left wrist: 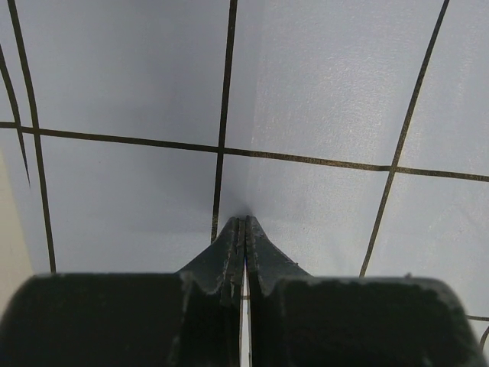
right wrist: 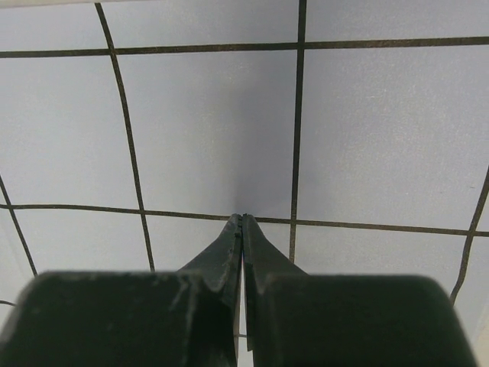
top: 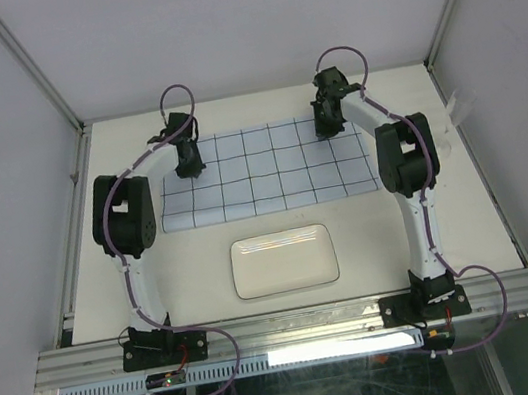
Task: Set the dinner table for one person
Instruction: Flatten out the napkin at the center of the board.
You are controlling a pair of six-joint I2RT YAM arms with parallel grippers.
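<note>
The dinner table (top: 450,217) fills the work area between the aluminium rails, its cream top carrying two items. A pale-blue cloth (top: 260,173) with dark grid lines lies flat toward the far side, long axis left to right. A white rectangular plate (top: 283,260) sits nearer the arm bases, just beside the cloth's near edge but apart from it, long axis also left to right. The plate holds nothing. The left gripper (top: 192,167) is over the far-left part of the cloth and the right gripper (top: 327,129) over the far-right part. In both wrist views the jaws are pressed together with the tips down at the cloth surface. Whether either pair has caught a fold of fabric cannot be told; a faint crease runs away from the left tips. The cloth appears laid, so the plate is probably the next item. It lies toward the near side of both grippers, about midway between them, so neither arm is clearly closer.
</note>
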